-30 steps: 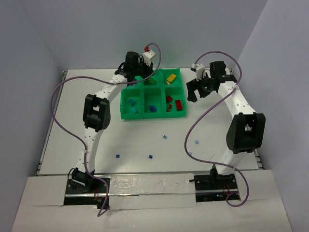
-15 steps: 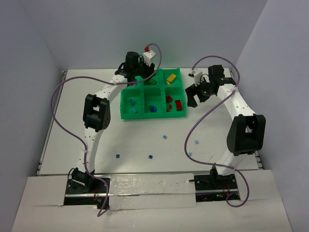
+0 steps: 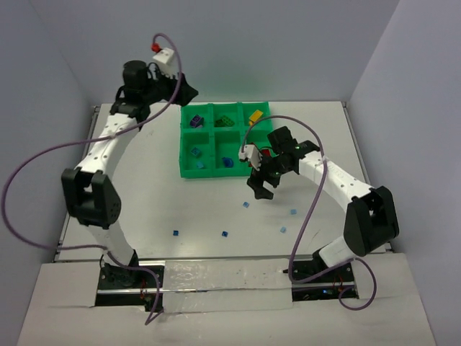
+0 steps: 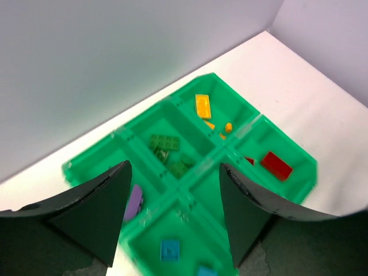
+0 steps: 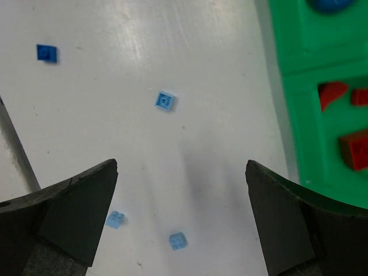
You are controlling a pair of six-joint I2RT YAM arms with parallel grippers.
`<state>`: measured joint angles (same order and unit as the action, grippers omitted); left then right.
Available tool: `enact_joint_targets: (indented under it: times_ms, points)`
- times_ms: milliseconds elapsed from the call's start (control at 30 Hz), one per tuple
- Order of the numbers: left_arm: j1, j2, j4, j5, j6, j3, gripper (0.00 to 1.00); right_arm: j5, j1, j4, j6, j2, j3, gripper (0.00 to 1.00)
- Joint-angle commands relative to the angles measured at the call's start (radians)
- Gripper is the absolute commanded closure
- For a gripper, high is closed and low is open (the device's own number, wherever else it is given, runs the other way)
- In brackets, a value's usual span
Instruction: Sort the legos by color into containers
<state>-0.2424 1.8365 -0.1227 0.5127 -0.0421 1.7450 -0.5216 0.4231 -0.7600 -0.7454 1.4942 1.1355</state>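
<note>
The containers are six compartments of one green tray [image 3: 186, 171] [image 4: 299, 172]. In them lie purple [image 4: 134, 201], green [image 4: 165, 142], yellow [image 4: 203, 106], red [image 4: 276, 165] and light blue [image 4: 169, 250] legos. Loose blue legos rest on the table in front of the tray [image 3: 245, 205] [image 3: 293, 212] [image 3: 225, 234] [image 5: 165, 100] [image 5: 177, 240]. My left gripper [image 3: 186, 92] [image 4: 173, 172] hangs open and empty, high off the tray's back left corner. My right gripper [image 3: 261, 189] [image 5: 181, 167] hovers open and empty over the table just in front of the tray's red compartment [image 5: 345, 155].
More small blue bricks lie toward the front of the table [image 3: 175, 233] [image 3: 282, 230] [image 5: 46, 53] [image 5: 115, 219]. Purple cables loop from both arms over the table. Walls close in the back and both sides.
My left arm swung up and left away from the tray's back row, its jaws opening. My right arm moved from the tray's right side down to the table in front of it.
</note>
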Motion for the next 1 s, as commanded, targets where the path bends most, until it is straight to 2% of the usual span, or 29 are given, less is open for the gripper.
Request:
enact_joint_targets:
  times_ms: [0, 100, 267, 467, 533, 733, 900, 967]
  points:
    - [0.081, -0.136, -0.004, 0.16, -0.095, -0.131, 0.27, -0.086, 0.075, -0.022, -0.19, -0.05, -0.019, 0.02]
    - [0.152, -0.234, -0.043, 0.247, -0.102, -0.251, 0.25, -0.097, 0.18, 0.004, -0.333, -0.028, -0.026, 0.04]
    - [0.218, -0.394, -0.086, 0.274, -0.074, -0.4, 0.25, -0.096, 0.327, 0.078, -0.47, 0.024, -0.044, 0.11]
    - [0.297, -0.525, -0.176, 0.3, -0.027, -0.516, 0.25, -0.083, 0.46, 0.146, -0.5, 0.103, -0.043, 0.18]
    - [0.338, -0.576, -0.249, 0.322, 0.029, -0.549, 0.25, -0.073, 0.502, 0.142, -0.495, 0.146, -0.02, 0.22]
    - [0.418, -0.661, -0.424, 0.353, 0.252, -0.63, 0.25, -0.053, 0.562, 0.153, -0.546, 0.173, -0.058, 0.36]
    - [0.463, -0.685, -0.499, 0.375, 0.32, -0.662, 0.25, -0.036, 0.593, 0.149, -0.583, 0.202, -0.067, 0.46]
    - [0.471, -0.698, -0.511, 0.376, 0.336, -0.67, 0.25, -0.027, 0.604, 0.145, -0.605, 0.211, -0.075, 0.46]
